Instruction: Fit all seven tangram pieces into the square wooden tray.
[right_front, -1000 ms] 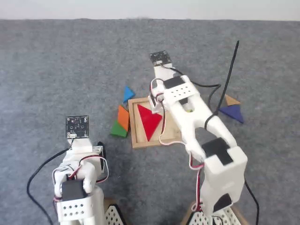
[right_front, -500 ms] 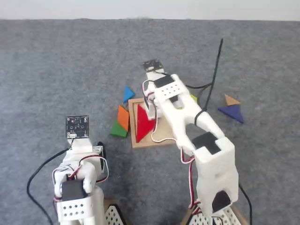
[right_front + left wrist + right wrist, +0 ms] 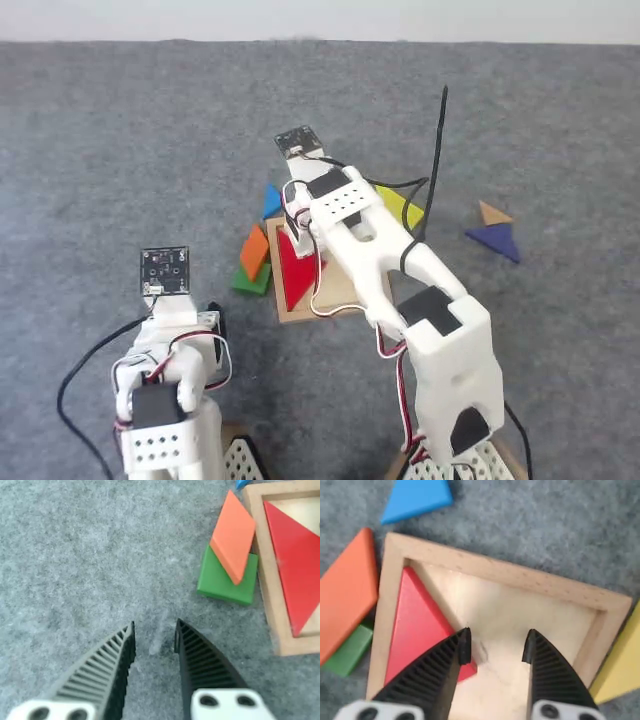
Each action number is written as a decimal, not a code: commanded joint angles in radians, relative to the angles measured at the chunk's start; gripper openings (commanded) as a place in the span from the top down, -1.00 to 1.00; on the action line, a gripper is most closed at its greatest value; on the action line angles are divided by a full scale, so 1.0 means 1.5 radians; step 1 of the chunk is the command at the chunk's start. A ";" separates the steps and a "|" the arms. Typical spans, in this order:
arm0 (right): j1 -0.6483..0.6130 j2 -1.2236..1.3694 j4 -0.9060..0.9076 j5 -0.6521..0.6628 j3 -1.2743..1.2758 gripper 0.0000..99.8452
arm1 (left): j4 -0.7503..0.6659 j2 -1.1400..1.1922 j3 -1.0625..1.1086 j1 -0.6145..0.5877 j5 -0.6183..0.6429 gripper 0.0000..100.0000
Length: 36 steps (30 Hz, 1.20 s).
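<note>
The square wooden tray (image 3: pixel 335 298) lies mid-table with a red triangle (image 3: pixel 293 268) inside along its left wall. My right gripper (image 3: pixel 495 647) hangs open over the tray floor (image 3: pixel 520 615), one fingertip (image 3: pixel 464 647) at the red triangle's (image 3: pixel 415 625) edge. An orange parallelogram (image 3: pixel 256 250) leans over a green square (image 3: pixel 250 281) against the tray's left rim. A blue triangle (image 3: pixel 272 200) lies behind them. A yellow triangle (image 3: pixel 400 205) touches the tray's right side. Purple (image 3: pixel 495 241) and brown (image 3: pixel 492 212) triangles lie far right. My left gripper (image 3: pixel 155 627) is open over bare carpet.
Grey carpet (image 3: pixel 120 150) covers the whole table. The right arm's black cable (image 3: pixel 436 150) rises above the yellow piece. The left arm (image 3: pixel 165 390) stays folded at the near left, well short of the orange (image 3: pixel 234 535) and green (image 3: pixel 225 580) pieces.
The right arm has swung left, and the tray with the red triangle slid left against the orange and green pieces. The yellow triangle is now uncovered. The left arm has not moved.
</note>
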 commanded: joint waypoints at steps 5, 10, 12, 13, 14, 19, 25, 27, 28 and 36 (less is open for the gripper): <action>0.074 -0.224 0.138 0.078 -0.028 0.62 | 0.003 -0.013 -0.009 -0.003 0.007 0.74; 0.215 -0.271 0.193 0.211 -0.033 0.62 | 0.003 -0.013 -0.009 -0.003 0.007 0.74; 0.262 -0.259 0.181 0.225 -0.030 0.62 | 0.003 -0.013 -0.009 -0.003 0.007 0.74; 0.276 -0.245 0.166 0.226 -0.029 0.62 | 0.003 -0.013 -0.009 -0.003 0.007 0.74; 0.280 -0.225 0.153 0.229 -0.031 0.62 | 0.003 -0.013 -0.009 -0.003 0.007 0.74; 0.267 -0.137 0.090 0.248 -0.033 0.50 | 0.003 -0.013 -0.009 -0.003 0.007 0.74; 0.260 -0.062 0.004 0.243 -0.033 0.23 | 0.003 -0.013 -0.009 -0.003 0.007 0.74; 0.256 -0.046 -0.020 0.243 -0.033 0.25 | 0.003 -0.013 -0.009 -0.003 0.007 0.74; 0.254 -0.039 -0.030 0.242 -0.033 0.25 | 0.003 -0.013 -0.009 -0.003 0.007 0.74; 0.221 -0.026 -0.054 0.210 -0.033 0.25 | 0.003 -0.013 -0.009 -0.003 0.007 0.74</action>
